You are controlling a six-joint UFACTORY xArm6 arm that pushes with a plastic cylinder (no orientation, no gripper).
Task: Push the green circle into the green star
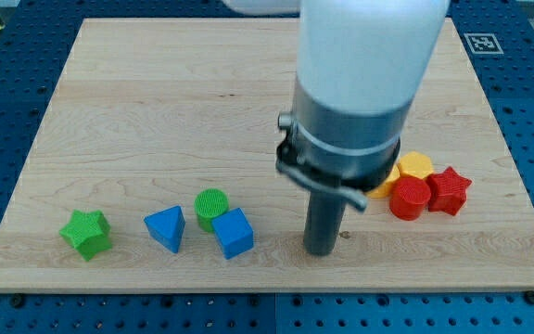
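Note:
The green circle (pixel 211 205) sits near the view's bottom, left of centre, touching the blue cube (pixel 234 233) at its lower right. The green star (pixel 87 233) lies at the bottom left, apart from the circle. A blue triangle (pixel 166 227) lies between the star and the circle, just left of the circle. My tip (pixel 321 250) rests on the board to the right of the blue cube and the green circle, with a gap between it and the cube.
A cluster at the right holds a red cylinder (pixel 410 198), a red star (pixel 449 190) and a yellow block (pixel 414 167) partly hidden behind the arm. The wooden board (pixel 156 111) ends close below the blocks.

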